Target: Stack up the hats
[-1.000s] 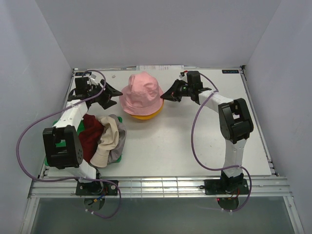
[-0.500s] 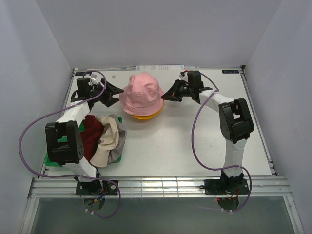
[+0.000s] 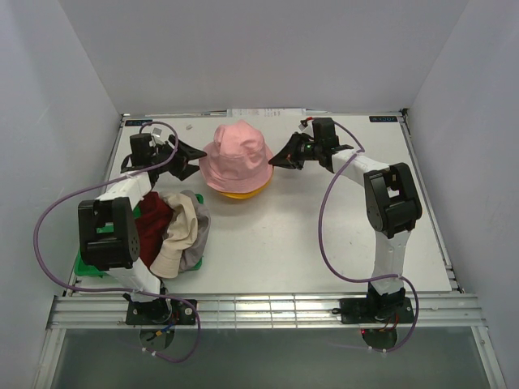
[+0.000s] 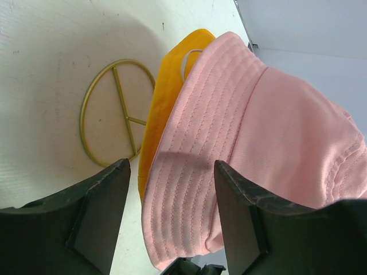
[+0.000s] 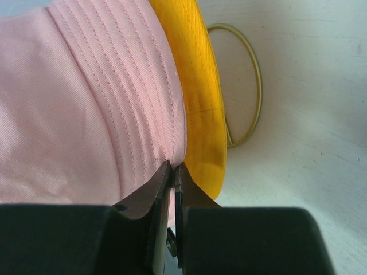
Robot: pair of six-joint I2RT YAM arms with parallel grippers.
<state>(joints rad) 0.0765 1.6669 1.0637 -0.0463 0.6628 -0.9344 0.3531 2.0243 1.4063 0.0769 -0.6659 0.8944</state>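
The pink hat [image 3: 235, 154] sits on top of the yellow-orange hat [image 3: 239, 193] at the back middle of the table. My right gripper [image 3: 278, 159] is shut on the pink hat's right brim [image 5: 172, 150], with the yellow brim [image 5: 200, 103] beside it. My left gripper [image 3: 193, 156] is open, its jaws either side of the pink hat's left brim [image 4: 183, 189] without touching it. The dark red hat [image 3: 148, 225], cream-beige hat [image 3: 180, 229] and grey hat [image 3: 195, 243] lie heaped at the left front.
The gold wire stand's ring [image 4: 112, 112] rests on the table under the two stacked hats; it also shows in the right wrist view [image 5: 252, 91]. A green tray [image 3: 89, 263] lies under the heap at the left edge. White walls enclose the table.
My left gripper has moved right, up to the pink hat's left brim. The right gripper and the hats have stayed put.
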